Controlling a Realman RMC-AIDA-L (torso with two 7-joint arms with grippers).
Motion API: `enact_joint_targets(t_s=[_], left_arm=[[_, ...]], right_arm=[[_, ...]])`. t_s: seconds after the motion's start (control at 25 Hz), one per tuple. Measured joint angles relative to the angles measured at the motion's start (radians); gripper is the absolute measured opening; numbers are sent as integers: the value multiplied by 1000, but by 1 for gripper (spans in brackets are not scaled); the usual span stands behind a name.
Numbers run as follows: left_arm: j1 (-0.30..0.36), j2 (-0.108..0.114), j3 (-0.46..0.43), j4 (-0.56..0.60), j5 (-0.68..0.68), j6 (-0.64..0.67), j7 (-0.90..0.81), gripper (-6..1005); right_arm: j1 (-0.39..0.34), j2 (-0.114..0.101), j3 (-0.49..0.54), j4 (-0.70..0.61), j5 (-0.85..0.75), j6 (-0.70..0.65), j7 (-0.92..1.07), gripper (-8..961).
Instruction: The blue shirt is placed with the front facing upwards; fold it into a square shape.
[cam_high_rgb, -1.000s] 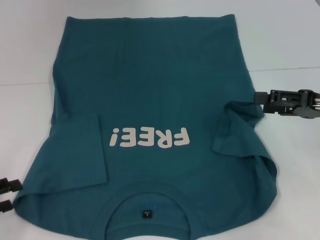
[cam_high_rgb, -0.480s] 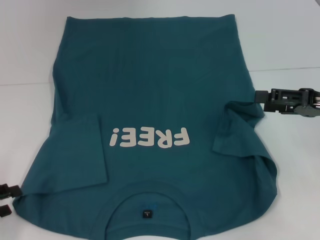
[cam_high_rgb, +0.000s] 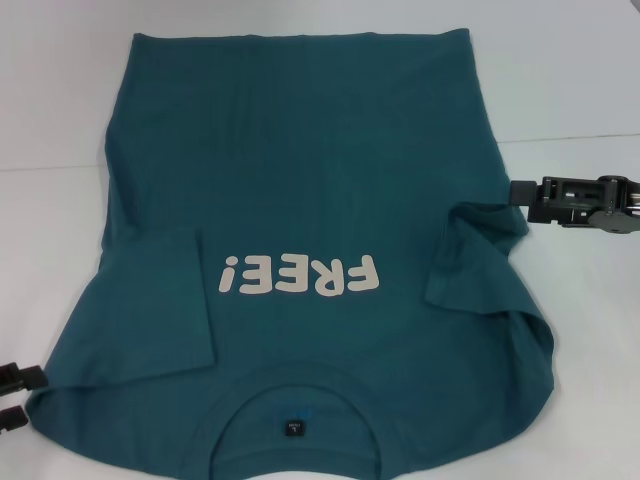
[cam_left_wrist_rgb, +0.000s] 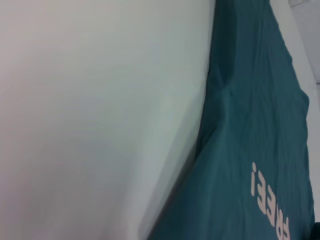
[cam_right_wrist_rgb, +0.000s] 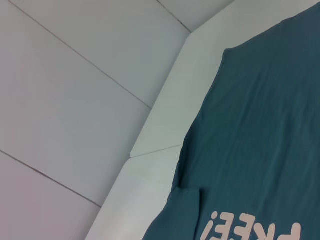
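On the white table (cam_high_rgb: 580, 90) the blue shirt (cam_high_rgb: 300, 180) lies front up, collar nearest the robot, both sleeves folded inward; only the head view shows the dark neck label (cam_high_rgb: 294, 427) and both grippers. Each wrist view shows just soft teal cotton, part of the white lettering (cam_right_wrist_rgb: 250, 231) and bare table. The right gripper (cam_high_rgb: 518, 192) hangs clear of the folded right sleeve's edge, jaw state unclear, while the left gripper (cam_high_rgb: 28, 395) stands with fingers apart just beside the left shoulder corner.

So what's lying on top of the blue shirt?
Only its own cloth: both sleeves are folded inward onto the blue shirt, beside the white lettering. Whatever the folded sleeves cover is hidden. Neither tool rests on it.
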Motion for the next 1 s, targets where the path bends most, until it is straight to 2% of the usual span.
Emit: enact_joint_targets(t_s=[0.48, 0.64, 0.84, 1.0], left_arm=[[-8, 6, 0, 8, -22, 46, 54, 692], [-14, 7, 0, 8, -60, 96, 124, 690], [-14, 7, -1, 8, -139, 171, 309, 688], [-12, 5, -2, 3, -168, 179, 328, 686]], right_arm=[[7, 0, 5, 1, 0, -12, -6, 940], [9, 0, 2, 2, 0, -12, -6, 940], [9, 0, 5, 2, 0, -12, -7, 940], [9, 0, 5, 2, 0, -11, -7, 940]])
